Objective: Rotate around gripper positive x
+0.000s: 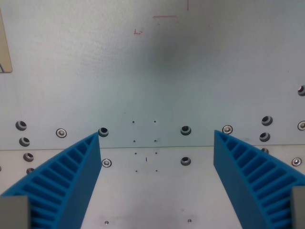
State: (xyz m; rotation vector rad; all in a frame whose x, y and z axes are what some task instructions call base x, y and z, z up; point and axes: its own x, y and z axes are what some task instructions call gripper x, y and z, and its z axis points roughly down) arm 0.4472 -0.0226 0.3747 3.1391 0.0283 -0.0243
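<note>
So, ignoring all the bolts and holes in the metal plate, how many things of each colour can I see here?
Blue fingers: 2
Red pen marks: 3
Beige strip at the wrist view's left edge: 1
Grey blocks in the bottom corners: 2
Total: 8

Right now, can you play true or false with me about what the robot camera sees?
1. The tool is wide open. True.
2. The fingers are red. False: they are blue and ribbed.
3. The tool is holding a ball. False: nothing sits between its fingers.
4. The metal plate below has bolts in it. True.
5. Small red marks show near the top. True.
</note>
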